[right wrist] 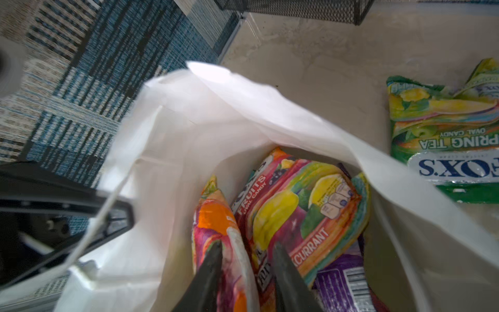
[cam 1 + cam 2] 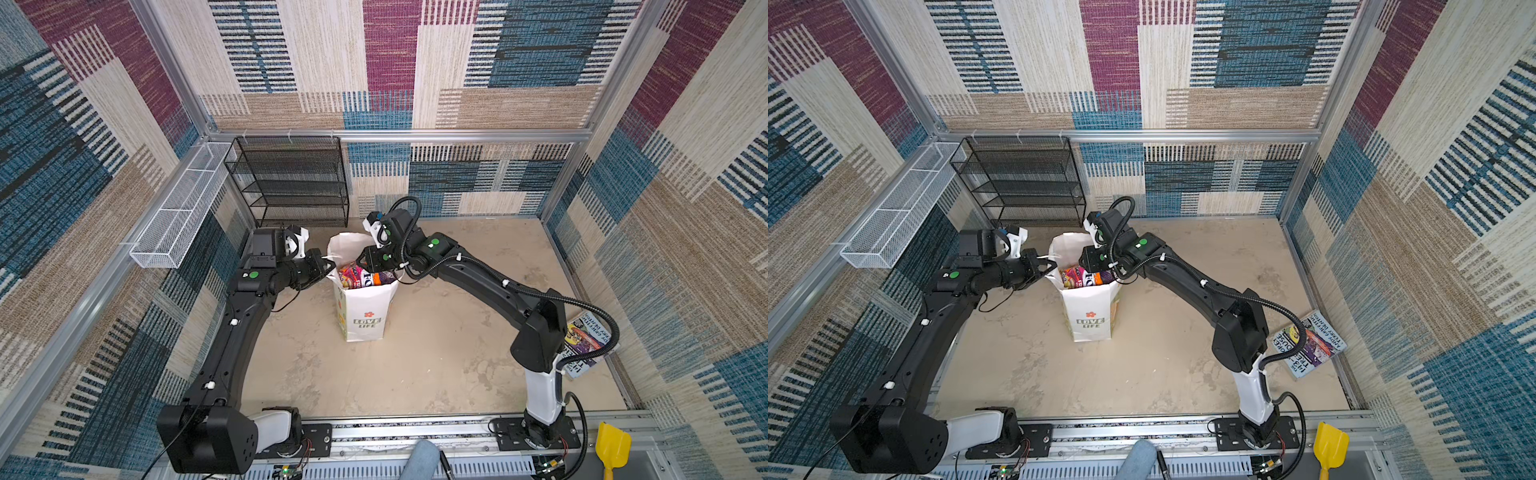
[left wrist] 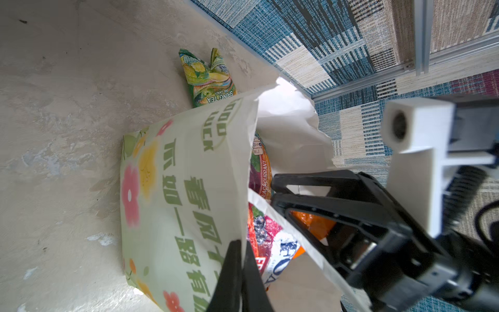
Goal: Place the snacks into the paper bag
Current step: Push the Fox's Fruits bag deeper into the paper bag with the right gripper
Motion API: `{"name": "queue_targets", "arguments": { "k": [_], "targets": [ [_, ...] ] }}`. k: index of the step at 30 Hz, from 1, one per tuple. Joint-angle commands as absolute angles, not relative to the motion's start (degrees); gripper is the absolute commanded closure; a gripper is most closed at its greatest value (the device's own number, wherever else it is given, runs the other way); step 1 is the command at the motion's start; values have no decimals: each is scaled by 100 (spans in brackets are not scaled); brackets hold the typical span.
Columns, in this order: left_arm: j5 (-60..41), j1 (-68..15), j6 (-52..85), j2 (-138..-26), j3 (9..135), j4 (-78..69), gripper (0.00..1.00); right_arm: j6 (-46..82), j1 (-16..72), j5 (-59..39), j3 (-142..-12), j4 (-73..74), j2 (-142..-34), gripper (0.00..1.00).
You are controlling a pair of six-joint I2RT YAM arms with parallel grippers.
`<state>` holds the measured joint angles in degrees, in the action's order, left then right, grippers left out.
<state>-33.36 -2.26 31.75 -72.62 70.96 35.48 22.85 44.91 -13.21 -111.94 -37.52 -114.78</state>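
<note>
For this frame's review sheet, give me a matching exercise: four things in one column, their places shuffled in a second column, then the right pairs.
Things
1. green Spring Tea packet
2. book
3. left gripper
4. right gripper

Places
A. reaching into the paper bag, just above the packets inside it
B. lying close beside the bag, outside it
C. closed on the bag's rim
D. at the right edge of the table in both top views

Pairs: 1-B, 2-D, 3-C, 4-A
</note>
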Motion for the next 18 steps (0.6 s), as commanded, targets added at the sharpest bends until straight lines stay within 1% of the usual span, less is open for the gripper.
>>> {"name": "queue_targets", "arguments": {
  "k": [1,6,8,11,13,18],
  "targets": [
    [-3414,-220,3181,-7234,7130,3346,100,2154,4396,-1127,-11357,-3854,-11657,65],
    [-3430,-207,3190,-7238,7137,3349,100,2335,4003,-1450,-11261,-3719,-11815,58],
    [-3445,-202,3190,-7240,7135,3339,100,2349,3984,-1553,-11222,-3622,-11770,54],
    [-3455,-189,3199,-7231,7120,3333,100,2369,3998,-1795,-11298,-3532,-11620,50],
    [-3460,-189,3199,-7241,7121,3331,100,2364,4033,-1828,-11329,-3444,-11414,45],
    [-3450,-179,3208,-7253,7119,3331,100,2272,4043,-2221,-11282,-3064,-10714,26]
  ]
}}
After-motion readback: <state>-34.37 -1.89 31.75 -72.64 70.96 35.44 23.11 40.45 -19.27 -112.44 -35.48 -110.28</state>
